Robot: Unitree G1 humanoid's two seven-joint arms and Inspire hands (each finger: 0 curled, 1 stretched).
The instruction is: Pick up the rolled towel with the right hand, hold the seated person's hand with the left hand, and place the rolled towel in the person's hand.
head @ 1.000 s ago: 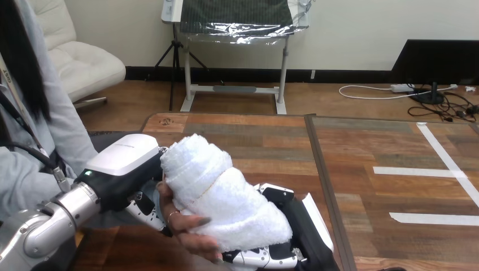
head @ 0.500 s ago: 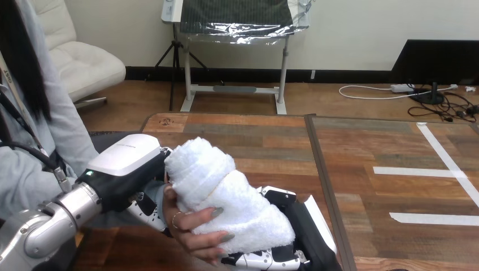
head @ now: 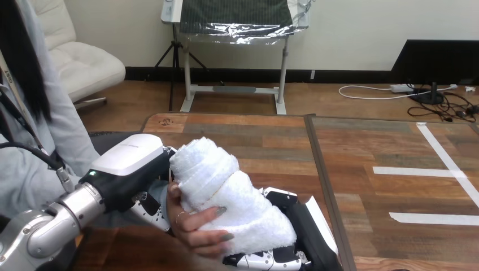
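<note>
The white rolled towel [head: 226, 195] lies slanted above the table's near left part. The person's hand [head: 192, 226] is under its near side, with fingers curled up over the towel. My left hand [head: 127, 166] is at the left of the towel, behind the person's hand, and its fingers [head: 149, 208] curl under that hand. My right hand [head: 299, 226] is under the towel's lower right end. Its thumb is at the towel's far side and its fingers [head: 265, 261] are wrapped beneath, so it is shut on the towel. The towel hides both palms.
The wooden table [head: 254, 135] stretches ahead, with a dark seam [head: 319, 169] running down it to the right of my hands. White tape strips [head: 429, 169] mark the right half. The person's torso [head: 34, 141] sits close at the left edge.
The person's fingers are still curled over the towel. The towel has shifted slightly to the right. My hands have barely moved.
</note>
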